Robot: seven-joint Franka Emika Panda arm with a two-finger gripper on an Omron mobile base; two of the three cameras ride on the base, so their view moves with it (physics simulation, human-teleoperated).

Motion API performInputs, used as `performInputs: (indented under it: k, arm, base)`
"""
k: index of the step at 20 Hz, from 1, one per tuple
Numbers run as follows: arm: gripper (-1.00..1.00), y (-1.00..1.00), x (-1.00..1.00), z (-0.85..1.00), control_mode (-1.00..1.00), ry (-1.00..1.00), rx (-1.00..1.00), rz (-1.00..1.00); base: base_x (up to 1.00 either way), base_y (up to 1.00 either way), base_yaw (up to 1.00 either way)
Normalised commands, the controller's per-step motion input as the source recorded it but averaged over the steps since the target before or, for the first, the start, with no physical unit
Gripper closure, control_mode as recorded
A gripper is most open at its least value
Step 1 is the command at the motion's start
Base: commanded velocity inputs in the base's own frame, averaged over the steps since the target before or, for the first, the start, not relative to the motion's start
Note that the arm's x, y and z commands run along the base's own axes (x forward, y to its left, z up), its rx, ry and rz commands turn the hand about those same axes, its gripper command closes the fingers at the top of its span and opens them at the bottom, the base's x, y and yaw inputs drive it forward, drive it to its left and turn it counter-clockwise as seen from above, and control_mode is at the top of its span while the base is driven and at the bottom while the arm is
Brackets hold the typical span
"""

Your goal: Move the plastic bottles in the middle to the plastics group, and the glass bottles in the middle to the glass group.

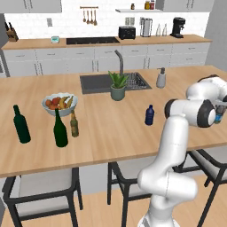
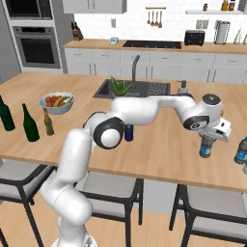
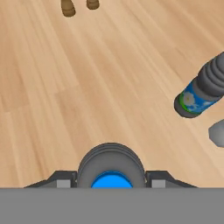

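**Near field.** The two-finger gripper [image 3: 110,181] is pinched on the top of a dark grey, ribbed plastic bottle with a blue band [image 3: 110,168]. The dark tips sit at 3 and 9 o'clock of its round shoulder. From the right base view the same bottle [image 2: 206,147] hangs upright under the gripper [image 2: 208,137], low over the light wooden island counter [image 2: 159,149]. Whether its base touches the wood cannot be told.

**Middle field.** At 2 o'clock of the held bottle in the hand view stands a second dark grey banded bottle [image 3: 197,94], near but apart. This is the plastics group. At 12 o'clock, well apart, are two brown wooden shakers [image 3: 68,8].

**Far field.** The small squat dark-blue plastic bottle [image 1: 150,115] stands alone mid-counter. At its 9 o'clock, well apart, the slim amber-brown glass bottle [image 1: 74,125] stands just beside one of the two tall dark green wine bottles [image 1: 60,129]. A white fruit bowl [image 1: 60,104] lies at their 12 o'clock.

**Handling (judged).** The dark-blue bottle is probably light, smooth and easily tipped. It should be taken around the body just below the short neck. The amber bottle is likely heavier, hard and breakable, so it should be gripped at the upper body and set down gently.
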Motion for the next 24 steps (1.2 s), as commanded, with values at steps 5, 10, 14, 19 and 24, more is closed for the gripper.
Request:
performInputs:
  k: [5,10,14,19,24]
  arm:
    - [1.00,-0.11,0.00,0.02,-1.00,-0.06,0.00,-0.04]
    - [1.00,-0.13,0.00,0.16,-1.00,-0.02,-0.01,-0.07]
    - [1.00,0.00,0.00,0.30,-1.00,0.04,-0.08,-0.07]
    - [1.00,-0.06,0.10,0.04,-1.00,0.18,-0.03,-0.08]
    - [1.00,-0.28,0.04,-0.14,-1.00,0.07,0.05,-0.06]
  base:
    - [0.00,0.00,0.00]
    - [0.00,0.00,0.00]
    - [0.00,0.00,0.00]
    - [0.00,0.00,0.00]
    - [0.00,0.00,0.00]
